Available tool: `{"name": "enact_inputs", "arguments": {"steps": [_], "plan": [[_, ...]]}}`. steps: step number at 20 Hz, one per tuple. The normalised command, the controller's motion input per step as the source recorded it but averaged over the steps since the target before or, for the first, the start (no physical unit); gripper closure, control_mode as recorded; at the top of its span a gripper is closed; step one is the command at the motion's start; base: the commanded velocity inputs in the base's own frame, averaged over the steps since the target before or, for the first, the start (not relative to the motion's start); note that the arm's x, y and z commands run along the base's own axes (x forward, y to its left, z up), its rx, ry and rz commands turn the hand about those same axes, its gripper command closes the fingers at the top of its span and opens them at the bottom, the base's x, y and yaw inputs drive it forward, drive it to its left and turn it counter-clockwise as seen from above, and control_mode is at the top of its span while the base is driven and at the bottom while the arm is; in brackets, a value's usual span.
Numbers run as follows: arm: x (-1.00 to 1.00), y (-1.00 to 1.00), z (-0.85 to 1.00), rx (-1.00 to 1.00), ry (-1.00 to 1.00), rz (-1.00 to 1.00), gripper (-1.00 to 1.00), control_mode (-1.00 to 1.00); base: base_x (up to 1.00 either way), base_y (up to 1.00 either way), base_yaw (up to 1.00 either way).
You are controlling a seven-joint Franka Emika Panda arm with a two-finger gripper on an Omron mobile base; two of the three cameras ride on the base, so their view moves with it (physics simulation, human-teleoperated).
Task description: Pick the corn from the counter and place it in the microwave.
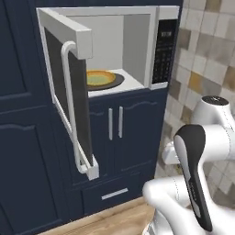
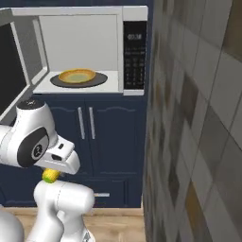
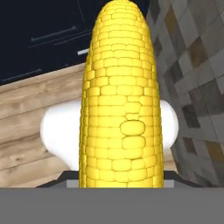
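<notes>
We've got the corn (image 3: 120, 100) clamped in the gripper (image 2: 51, 176), held low. Microwave (image 1: 137, 50) at 12 w/ door (image 1: 69, 98) open (it juts out) — lifting blind risks clipping it, dropping cob.

The microwave (image 1: 137, 46) is seen set above navy cabinets (image 1: 124, 133), its door (image 1: 69, 96) swung wide open to the left. A yellow-orange plate (image 1: 100, 78) is seen on the dark turntable (image 1: 117, 81) inside. The black keypad (image 1: 164, 48) is placed at the right. A tiled wall (image 1: 206, 50) is seen at the right, a wooden floor (image 1: 110, 222) below.
</notes>
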Motion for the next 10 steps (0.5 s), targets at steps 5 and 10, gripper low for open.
{"name": "enact_inputs", "arguments": {"steps": [5, 10], "plan": [[0.00, 0.00, 0.00, 0.00, 0.00, 0.00, 1.00, 1.00, 0.93, -0.03, 0.24], [0.00, 0.00, 0.00, 0.00, 0.00, 0.00, 1.00, 1.00, 0.57, -0.12, 0.26]]}}
